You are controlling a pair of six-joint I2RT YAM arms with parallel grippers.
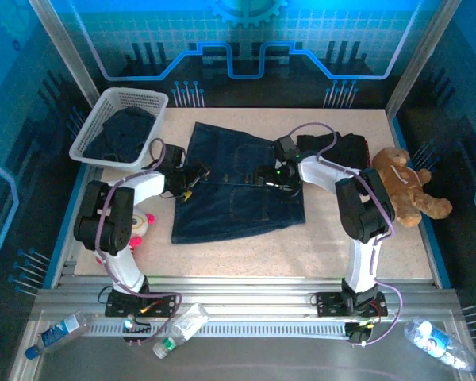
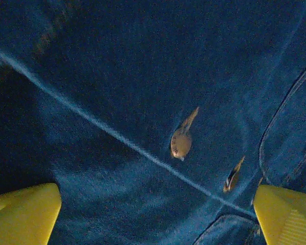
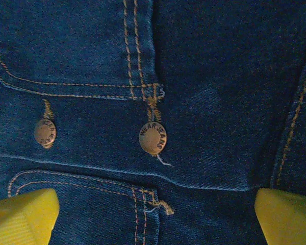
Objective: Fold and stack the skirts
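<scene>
A dark blue denim skirt (image 1: pixel 238 190) with brass buttons and pockets lies spread flat in the middle of the table. My left gripper (image 1: pixel 197 176) is low over its left half, jaws wide open with denim and a button (image 2: pixel 181 143) between the yellow fingertips (image 2: pixel 23 214). From the other side, my right gripper (image 1: pixel 262 176) hangs open over the button placket (image 3: pixel 154 139), beside a pocket corner. Neither gripper (image 2: pixel 155 219) (image 3: pixel 154 219) holds cloth. Another dark blue skirt (image 1: pixel 127 131) lies in the basket. A black skirt (image 1: pixel 349 147) is bunched at the back right.
The white basket (image 1: pixel 103 103) stands at the back left corner. A brown teddy bear (image 1: pixel 404 186) lies at the right edge. A small pink-and-white plush (image 1: pixel 143 225) sits by the left arm. Plastic bottles (image 1: pixel 178 329) lie on the metal frame in front.
</scene>
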